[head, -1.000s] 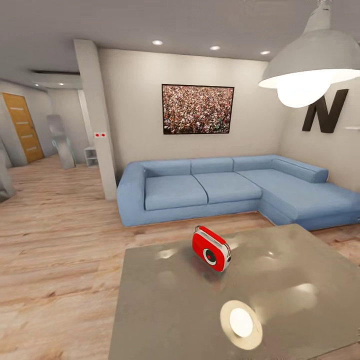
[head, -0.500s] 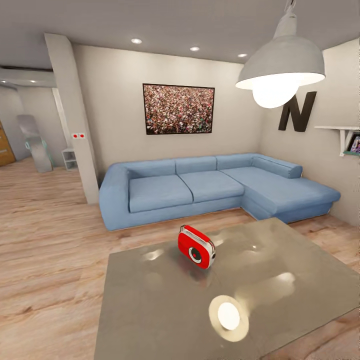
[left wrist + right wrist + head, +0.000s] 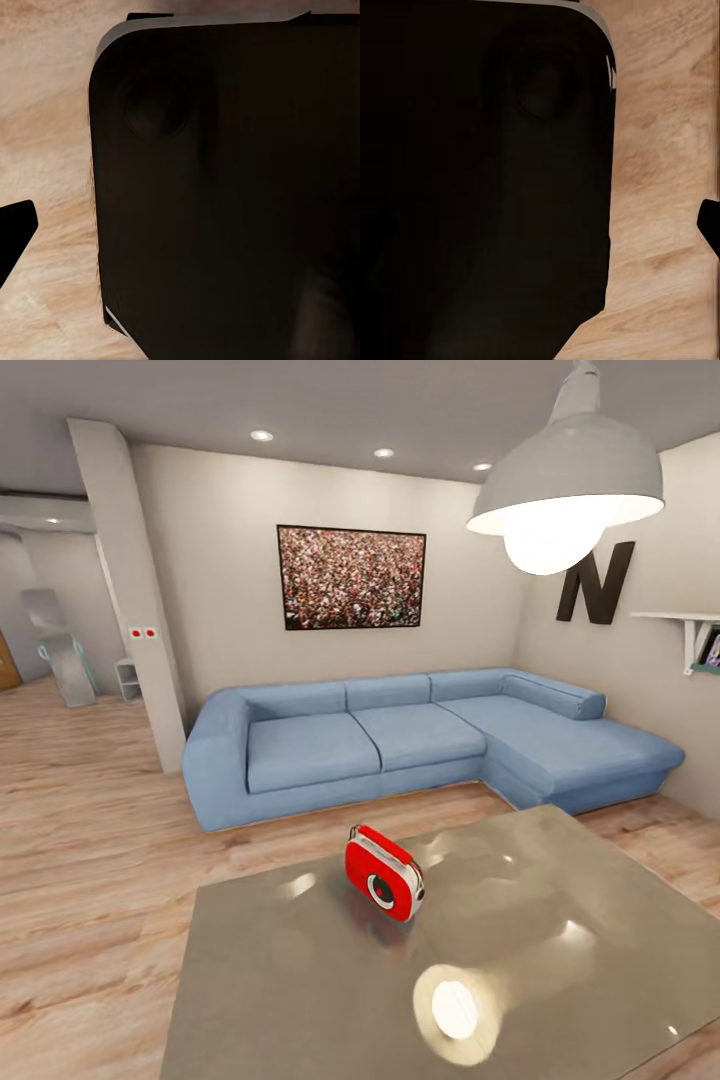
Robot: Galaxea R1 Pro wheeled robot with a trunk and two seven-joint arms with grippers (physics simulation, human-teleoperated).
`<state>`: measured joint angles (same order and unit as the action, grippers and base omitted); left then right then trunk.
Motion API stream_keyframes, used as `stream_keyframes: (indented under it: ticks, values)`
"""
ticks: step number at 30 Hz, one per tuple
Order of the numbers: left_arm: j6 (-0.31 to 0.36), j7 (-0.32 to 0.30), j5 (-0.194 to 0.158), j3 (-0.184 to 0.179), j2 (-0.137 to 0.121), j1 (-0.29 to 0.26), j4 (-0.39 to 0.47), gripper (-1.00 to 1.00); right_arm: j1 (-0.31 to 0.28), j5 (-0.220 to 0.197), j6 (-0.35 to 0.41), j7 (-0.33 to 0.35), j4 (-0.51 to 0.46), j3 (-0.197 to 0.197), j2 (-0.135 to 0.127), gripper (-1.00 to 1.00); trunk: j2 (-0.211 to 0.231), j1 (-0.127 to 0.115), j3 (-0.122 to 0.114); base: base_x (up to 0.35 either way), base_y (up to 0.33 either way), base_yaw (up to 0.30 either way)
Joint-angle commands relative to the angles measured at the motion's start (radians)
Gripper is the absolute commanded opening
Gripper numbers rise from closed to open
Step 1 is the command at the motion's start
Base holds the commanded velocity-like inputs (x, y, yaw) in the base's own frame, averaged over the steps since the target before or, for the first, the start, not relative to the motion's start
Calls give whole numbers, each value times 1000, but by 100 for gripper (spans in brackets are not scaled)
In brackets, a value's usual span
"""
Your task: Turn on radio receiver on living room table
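The red radio receiver (image 3: pixel 384 872) stands upright on the glossy grey table (image 3: pixel 300 980), near the table's far edge and a little left of its middle. Its round dial faces me and the thin wire handle sits on top. Behind it is the living room's light blue sectional sofa (image 3: pixel 400 735), under the framed crowd picture (image 3: pixel 350 577). In the left wrist view one black fingertip (image 3: pixel 13 236) shows over plank floor beside a large dark robot body (image 3: pixel 225 195). The right wrist view likewise has one fingertip (image 3: pixel 711 221) beside the dark body (image 3: pixel 480 180). The other fingers are hidden.
A big pendant lamp (image 3: pixel 565 480) hangs at the upper right, and its glow reflects on the table top (image 3: pixel 455 1005). A pillar (image 3: pixel 130 590) stands left of the sofa. Light wood plank floor (image 3: pixel 90 840) spreads to the left. A wall shelf (image 3: pixel 690 625) is at the right edge.
The whole head view has swung right, so sofa, picture and radio sit further left in the picture. The radio has not moved on the table.
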<state>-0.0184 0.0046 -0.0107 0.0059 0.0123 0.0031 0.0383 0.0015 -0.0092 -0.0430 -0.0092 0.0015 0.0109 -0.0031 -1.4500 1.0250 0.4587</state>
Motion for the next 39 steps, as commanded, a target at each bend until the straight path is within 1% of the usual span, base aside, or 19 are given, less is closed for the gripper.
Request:
stream_keyframes:
  ticks: [1,17,29,35,39]
  values:
    - [0,0,0,0,0,0,0,100,0,0,0,0,0,0,0,100,0,0,0,144,-90,0]
    - [0,0,0,0,0,0,0,100,0,0,0,0,0,0,0,100,0,0,0,23,-26,0]
    - [0,0,0,0,-2,0,0,100,0,1,0,0,0,0,0,100,0,0,0,31,-246,0]
    - [0,0,-17,0,-2,0,0,100,0,1,0,0,0,0,0,100,0,0,0,213,-160,0]
    - [0,1,-20,0,-2,0,0,100,0,1,0,0,0,-1,0,100,0,0,0,233,-174,0]
